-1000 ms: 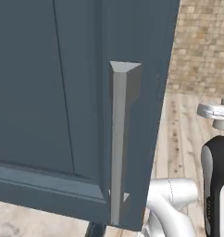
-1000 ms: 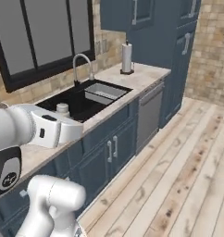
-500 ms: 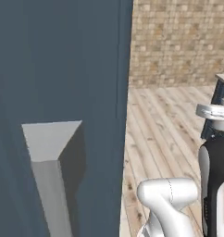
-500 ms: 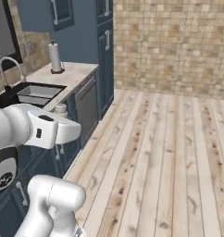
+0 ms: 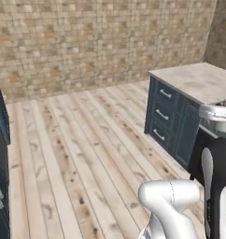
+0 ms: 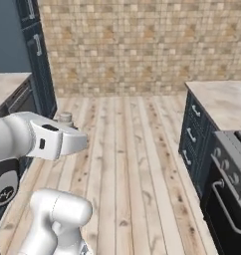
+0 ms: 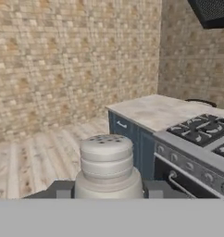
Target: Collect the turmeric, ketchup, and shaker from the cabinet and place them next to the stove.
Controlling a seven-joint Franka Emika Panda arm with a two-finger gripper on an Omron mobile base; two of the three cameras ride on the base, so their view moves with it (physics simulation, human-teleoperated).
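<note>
Base swung from cabinet toward stove (image 7: 202, 132) | fingers (image 7: 153, 189) clamped on upright shaker (image 7: 107, 166) | worktop (image 7: 153, 111) beside stove lay ahead-right.

Wall: I saw a tan brick wall (image 5: 101, 42) across the back.
Floor: pale wood planks (image 5: 77, 154) ran toward me.
Right side: a blue drawer unit (image 5: 168, 123) stood under a beige countertop (image 5: 199, 81).
</note>
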